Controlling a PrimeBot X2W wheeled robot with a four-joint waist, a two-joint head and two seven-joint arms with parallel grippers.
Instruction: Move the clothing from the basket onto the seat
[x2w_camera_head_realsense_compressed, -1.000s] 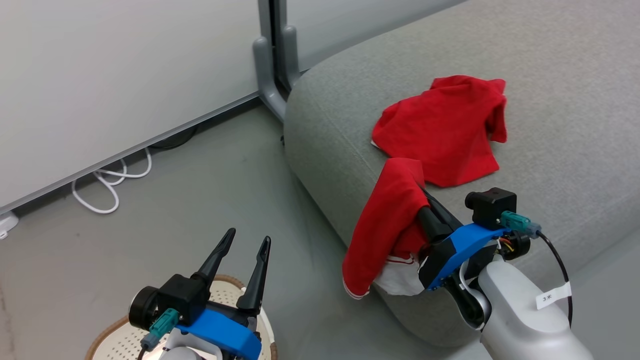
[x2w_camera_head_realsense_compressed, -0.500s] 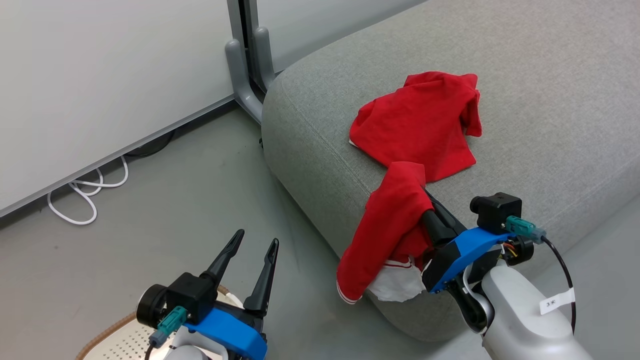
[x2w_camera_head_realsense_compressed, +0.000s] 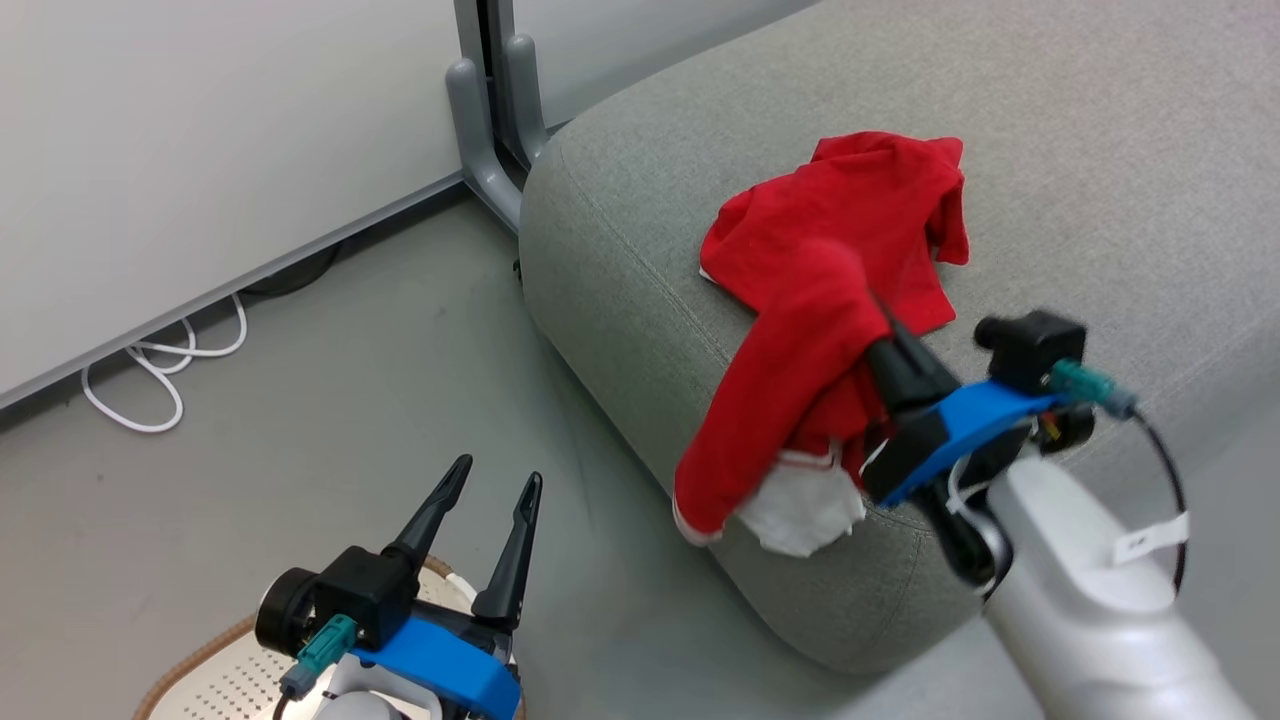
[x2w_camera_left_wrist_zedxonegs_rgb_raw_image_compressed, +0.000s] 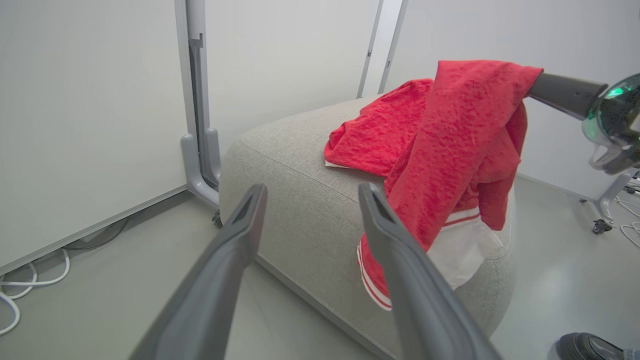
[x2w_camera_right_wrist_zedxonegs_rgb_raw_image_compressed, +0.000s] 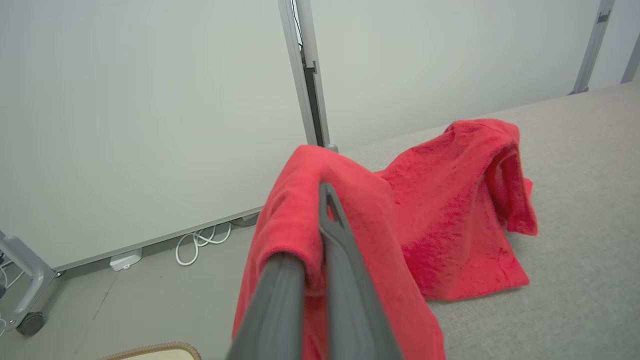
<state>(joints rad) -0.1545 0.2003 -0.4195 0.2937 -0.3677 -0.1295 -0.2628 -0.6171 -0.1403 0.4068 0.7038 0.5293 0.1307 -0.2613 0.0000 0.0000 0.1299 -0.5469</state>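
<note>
One-clawed work: grips the trimmed garment (x2w_camera_head_realsense_compressed: 790, 390) in right claw (x2w_camera_right_wrist_zedxonegs_rgb_raw_image_compressed: 316, 205), fingers almost together, red cloth draped over the left tip and hiding it. Holds it above the seat (x2w_camera_head_realsense_compressed: 1100, 150) at the front corner, pale forearm slanting up from lower right. Lets the folds hang down before the seat's side, striped white cuff lowest. Hovers left claw (x2w_camera_head_realsense_compressed: 497, 472) empty, fingers spread in a moderate V, over the basket (x2w_camera_head_realsense_compressed: 190, 655) on the floor (x2w_camera_head_realsense_compressed: 350, 350), pointing toward the seat. Finds plain garment (x2w_camera_head_realsense_compressed: 880, 200) crumpled on the seat top, just behind the held one; cannot tell whether they touch. Notes white cable (x2w_camera_head_realsense_compressed: 150, 390) by the wall, grey post (x2w_camera_head_realsense_compressed: 480, 130) beside the seat's far corner.
</note>
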